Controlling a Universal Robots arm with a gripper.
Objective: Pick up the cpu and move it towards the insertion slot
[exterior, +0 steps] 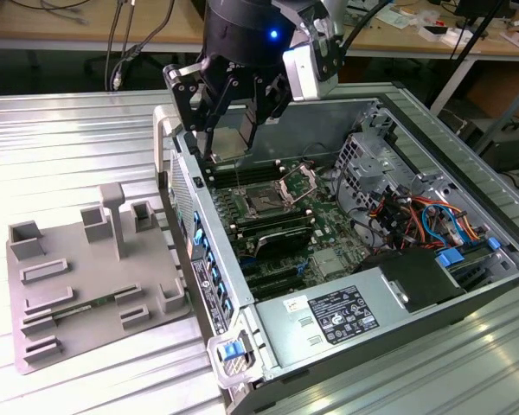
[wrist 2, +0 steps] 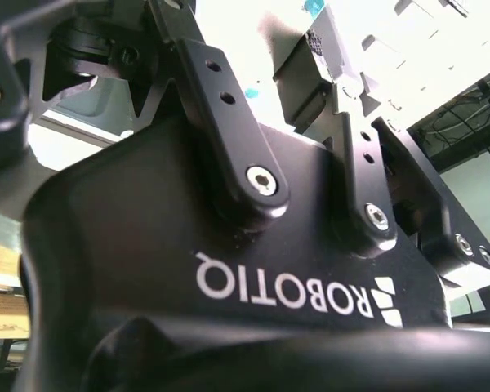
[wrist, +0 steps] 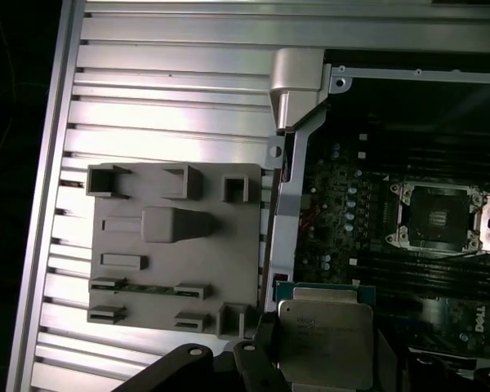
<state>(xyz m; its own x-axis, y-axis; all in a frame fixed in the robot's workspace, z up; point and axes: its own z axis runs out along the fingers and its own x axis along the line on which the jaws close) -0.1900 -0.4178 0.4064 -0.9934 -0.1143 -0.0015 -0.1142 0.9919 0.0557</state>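
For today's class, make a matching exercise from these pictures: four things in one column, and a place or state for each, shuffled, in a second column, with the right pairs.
Things:
1. cpu
2. insertion slot
3. grey tray
4. hand

Places or states:
A. lies on the ribbed metal table beside the computer case
B. sits on the motherboard with its metal frame swung open
C. held between the fingers, lifted clear of the tray
D. hangs over the case's edge, shut on the chip

Pairs: 1-C, 2-B, 3-A, 4-D
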